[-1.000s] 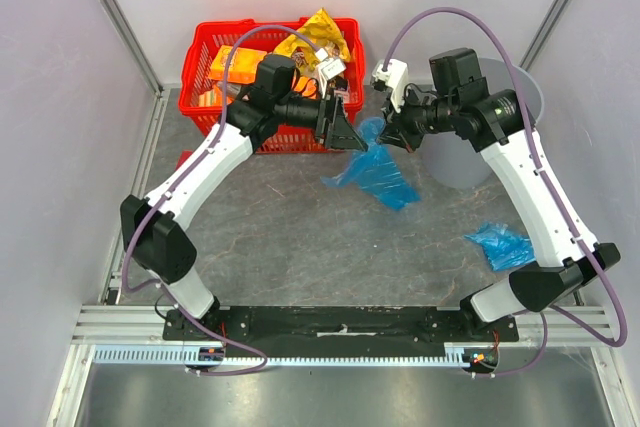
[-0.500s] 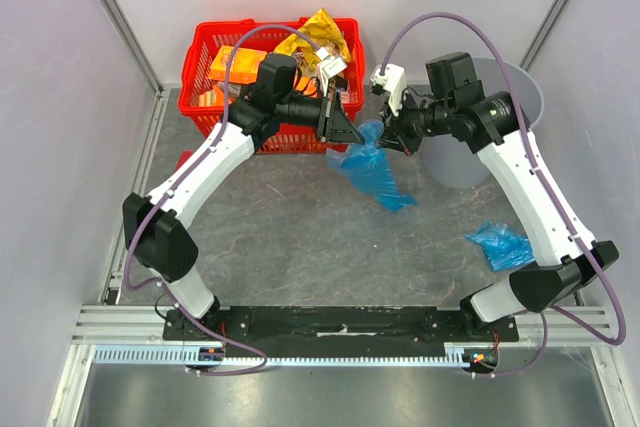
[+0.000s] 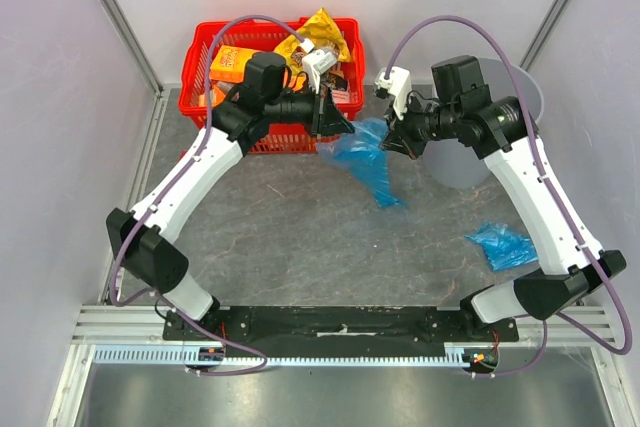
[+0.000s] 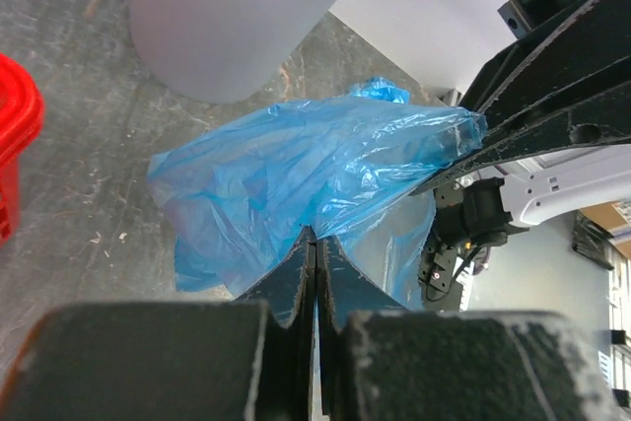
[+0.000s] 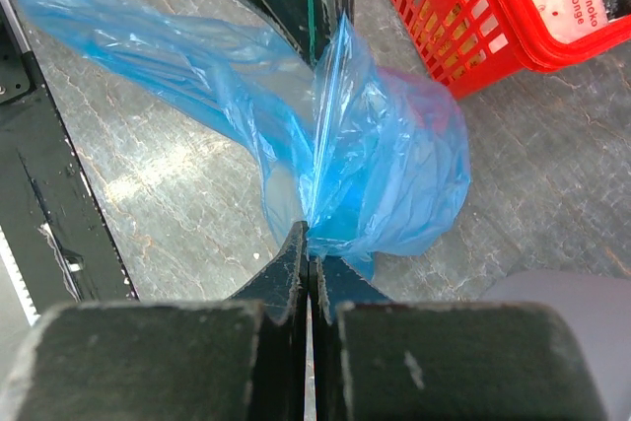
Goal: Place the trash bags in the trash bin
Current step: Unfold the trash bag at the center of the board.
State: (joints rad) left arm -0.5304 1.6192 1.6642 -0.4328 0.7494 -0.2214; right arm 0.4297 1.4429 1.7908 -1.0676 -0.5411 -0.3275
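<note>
A bright-blue trash bag [image 3: 362,159] hangs above the table between both arms, its tail drooping toward the floor. My left gripper [image 3: 340,129] is shut on the bag's left edge; in the left wrist view the film [image 4: 306,170] fans out from the pinched tips [image 4: 314,236]. My right gripper [image 3: 392,140] is shut on the bag's right edge, and the film [image 5: 385,160] balloons past its tips [image 5: 310,232]. A second crumpled blue trash bag [image 3: 498,245] lies on the table at the right. The light-grey trash bin [image 3: 478,162] stands behind the right arm, partly hidden.
A red mesh basket [image 3: 240,132] with a yellow snack packet [image 3: 318,32] and orange packs stands at the back left, just behind the left gripper. The basket's corner [image 5: 473,17] shows in the right wrist view. Walls close in on both sides.
My left gripper has closed on the bag's left edge and moved slightly back with it. The bag now stretches between both grippers, about as high off the table as before; the right arm shifted slightly.
</note>
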